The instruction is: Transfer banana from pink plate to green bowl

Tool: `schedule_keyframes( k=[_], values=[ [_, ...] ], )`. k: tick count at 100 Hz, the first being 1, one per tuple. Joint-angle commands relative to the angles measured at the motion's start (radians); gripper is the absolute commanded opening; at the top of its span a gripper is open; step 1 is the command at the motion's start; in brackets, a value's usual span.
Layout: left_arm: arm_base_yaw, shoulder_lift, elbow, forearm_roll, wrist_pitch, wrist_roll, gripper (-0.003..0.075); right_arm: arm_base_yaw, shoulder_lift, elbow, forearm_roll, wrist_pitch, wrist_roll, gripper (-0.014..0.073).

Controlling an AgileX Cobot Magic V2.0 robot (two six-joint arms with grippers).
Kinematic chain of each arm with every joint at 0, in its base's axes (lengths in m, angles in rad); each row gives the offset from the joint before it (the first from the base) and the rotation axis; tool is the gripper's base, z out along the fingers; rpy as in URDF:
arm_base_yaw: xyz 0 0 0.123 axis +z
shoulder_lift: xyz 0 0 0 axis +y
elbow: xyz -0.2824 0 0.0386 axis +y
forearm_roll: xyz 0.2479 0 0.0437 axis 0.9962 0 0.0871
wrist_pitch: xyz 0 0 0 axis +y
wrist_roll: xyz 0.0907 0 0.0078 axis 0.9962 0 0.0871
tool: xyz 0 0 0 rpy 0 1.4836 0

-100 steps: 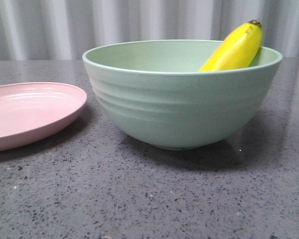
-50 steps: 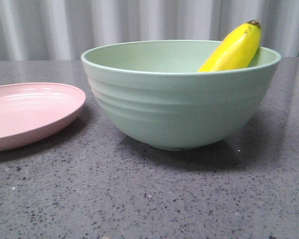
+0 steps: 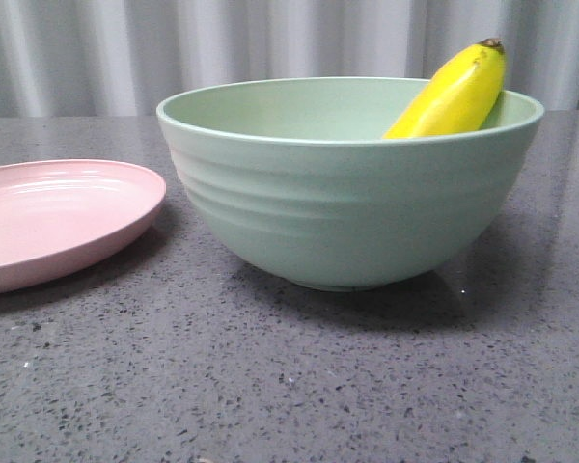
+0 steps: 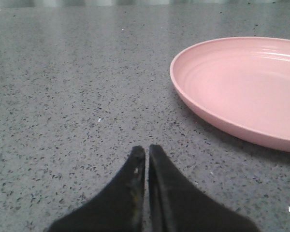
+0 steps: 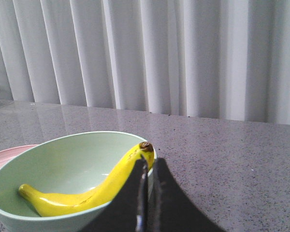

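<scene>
Banana (image 3: pixel 454 94) rests in the bowl (image 3: pixel 347 212), plate (image 3: pixel 58 217) bare, task seemingly done; both arms' fingers (image 4: pixel 146 162) (image 5: pixel 147 169) pressed together, empty.

Left gripper (image 4: pixel 146 151) fingers pressed together; right gripper (image 5: pixel 148 162) likewise

No readable text, label, brand or number on anything visible

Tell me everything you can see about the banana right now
The banana is bright yellow, smooth and glossy, plastic-looking, curved, with a small dark brown tip. It lies inside the green bowl: one end is down on the bowl's floor, the body leans up the inner wall, and the brown-tipped end pokes above the rim. Only the bowl touches it; neither gripper holds it.
</scene>
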State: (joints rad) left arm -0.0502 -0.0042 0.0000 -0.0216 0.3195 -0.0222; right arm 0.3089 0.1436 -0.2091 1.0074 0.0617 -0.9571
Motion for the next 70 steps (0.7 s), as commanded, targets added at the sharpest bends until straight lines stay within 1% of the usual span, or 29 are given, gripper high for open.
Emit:
schedule_keyframes(
  k=[1,64,70],
  values=[
    [0.001,-0.029,0.01,-0.004,-0.06,-0.012,-0.002,-0.004,0.01,-0.027,0.007,-0.048,-0.011,-0.0064],
    [0.001,-0.029,0.01,-0.004,-0.06,-0.012,-0.002,-0.004,0.01,-0.024,0.007,-0.05,-0.011,-0.0064],
    [0.001,-0.029,0.01,-0.004,-0.06,-0.012,-0.002,-0.012,0.01,-0.017,-0.036,-0.062,-0.011,-0.0064]
  ],
)
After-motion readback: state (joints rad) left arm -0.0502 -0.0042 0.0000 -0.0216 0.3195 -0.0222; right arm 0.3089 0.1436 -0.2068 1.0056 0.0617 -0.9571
